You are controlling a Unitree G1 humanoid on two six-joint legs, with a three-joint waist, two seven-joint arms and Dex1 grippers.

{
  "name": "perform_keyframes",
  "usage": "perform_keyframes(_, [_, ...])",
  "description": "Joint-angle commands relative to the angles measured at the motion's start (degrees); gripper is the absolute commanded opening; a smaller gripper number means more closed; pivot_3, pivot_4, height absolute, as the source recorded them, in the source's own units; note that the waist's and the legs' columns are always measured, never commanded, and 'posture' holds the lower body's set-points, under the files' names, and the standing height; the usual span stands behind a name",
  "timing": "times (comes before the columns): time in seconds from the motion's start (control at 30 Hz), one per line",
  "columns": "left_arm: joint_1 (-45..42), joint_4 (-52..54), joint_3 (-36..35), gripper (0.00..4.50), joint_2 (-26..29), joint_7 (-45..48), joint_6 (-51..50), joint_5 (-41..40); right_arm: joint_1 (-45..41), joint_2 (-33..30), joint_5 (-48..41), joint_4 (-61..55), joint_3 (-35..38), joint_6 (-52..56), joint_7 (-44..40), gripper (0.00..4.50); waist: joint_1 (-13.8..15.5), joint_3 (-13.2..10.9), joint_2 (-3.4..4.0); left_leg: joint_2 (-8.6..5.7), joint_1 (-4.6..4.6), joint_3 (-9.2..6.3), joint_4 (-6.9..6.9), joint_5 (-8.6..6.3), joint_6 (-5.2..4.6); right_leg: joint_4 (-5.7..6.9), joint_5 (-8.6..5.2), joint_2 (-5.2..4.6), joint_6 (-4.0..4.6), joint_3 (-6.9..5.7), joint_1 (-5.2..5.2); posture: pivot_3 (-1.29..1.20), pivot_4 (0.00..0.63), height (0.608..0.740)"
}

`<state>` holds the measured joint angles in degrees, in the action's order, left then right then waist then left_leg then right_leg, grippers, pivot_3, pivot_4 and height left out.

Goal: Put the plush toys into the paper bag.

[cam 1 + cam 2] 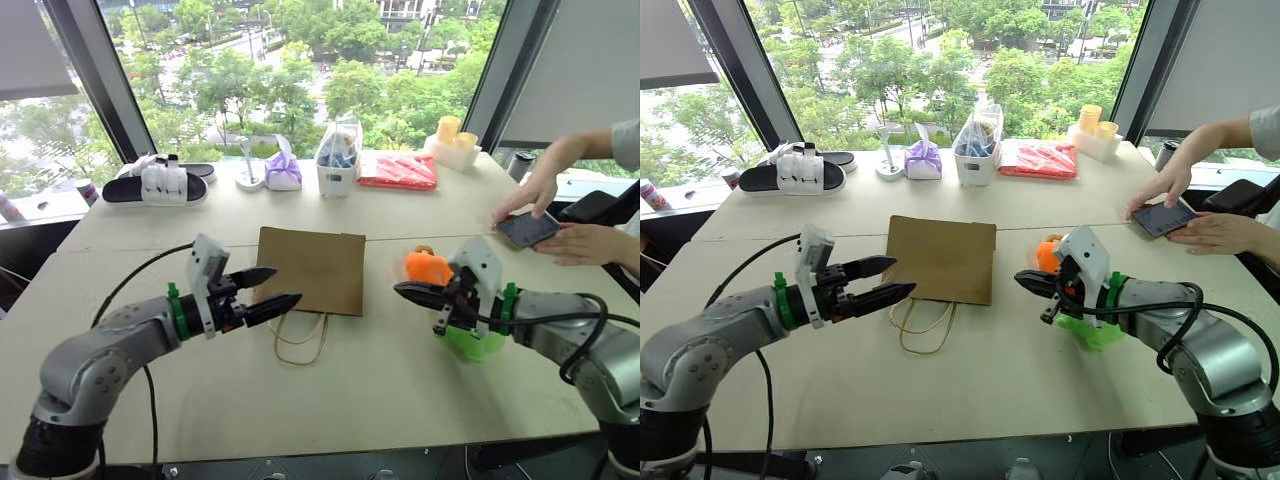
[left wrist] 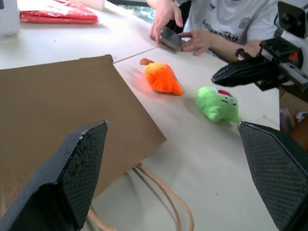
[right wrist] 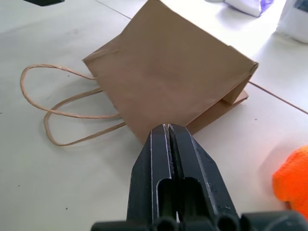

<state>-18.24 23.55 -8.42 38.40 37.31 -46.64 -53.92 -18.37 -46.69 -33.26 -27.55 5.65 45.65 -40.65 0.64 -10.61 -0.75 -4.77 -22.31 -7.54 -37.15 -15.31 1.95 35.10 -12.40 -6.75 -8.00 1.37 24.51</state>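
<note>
Left eye view: the paper bag [image 1: 311, 268] lies flat and closed on the tabletop [image 1: 380, 390], with the orange toy [image 1: 427, 267] and green toy [image 1: 470, 340] just right of it, so nothing is bagged yet. Left gripper [image 1: 278, 290] hovers at the bag's left edge, jaws spread and empty; right gripper [image 1: 404, 291], right of the bag, is clenched on nothing.

Head stereo pair looks forward-down over the table [image 1: 400, 400]; wrist cameras view the paper bag [image 3: 173, 82] closely from opposite sides.

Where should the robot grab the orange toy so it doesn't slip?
Probably around the fat rounded middle of the orange plush toy, coming from above with the open left gripper. It lies on its side on the table, tapering to a point, so the ends would likely squeeze out of the fingers.
</note>
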Motion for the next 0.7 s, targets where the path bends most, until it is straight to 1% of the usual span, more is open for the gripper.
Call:
perform_keyframes(0.03, [-1.13,-0.24,-1.35,4.42,1.25,2.04,1.12,0.7,-0.61,-0.26,-0.17,-1.5,1.4,-0.91,-0.09,0.0,0.0,0.0,0.0,0.0,0.0,0.0,0.0,0.0,0.0,0.0,0.0,0.0,0.0,0.0,0.0,0.0,0.15,0.74])
perform_keyframes(0.2, [-2.12,-0.88,-0.49,4.42,1.69,4.27,1.2,1.77,0.48,-0.23,0.68,-2.17,1.09,-1.29,0.09,0.0,0.04,0.0,0.0,0.01,0.0,0.0,0.0,0.0,0.0,0.0,0.0,0.0,0.0,0.0,0.0,0.0,0.15,0.74])
perform_keyframes(0.5, [-3.21,-1.29,0.31,4.42,1.69,6.6,0.75,3.1,-0.12,0.39,0.18,-2.22,1.34,-0.92,0.49,0.0,-0.01,0.0,0.0,0.01,0.0,-0.01,0.0,0.0,0.0,0.0,0.0,0.0,0.0,0.0,0.0,0.0,0.15,0.74])
perform_keyframes(0.7, [-3.16,-1.71,0.8,4.42,1.73,8.22,1.31,5.02,-0.06,0.62,0.96,-2.18,0.0,-1.4,0.31,0.0,-0.02,0.0,0.0,0.01,0.0,-0.01,0.0,0.0,0.0,0.0,0.0,0.0,0.0,0.0,0.0,0.0,0.15,0.74])
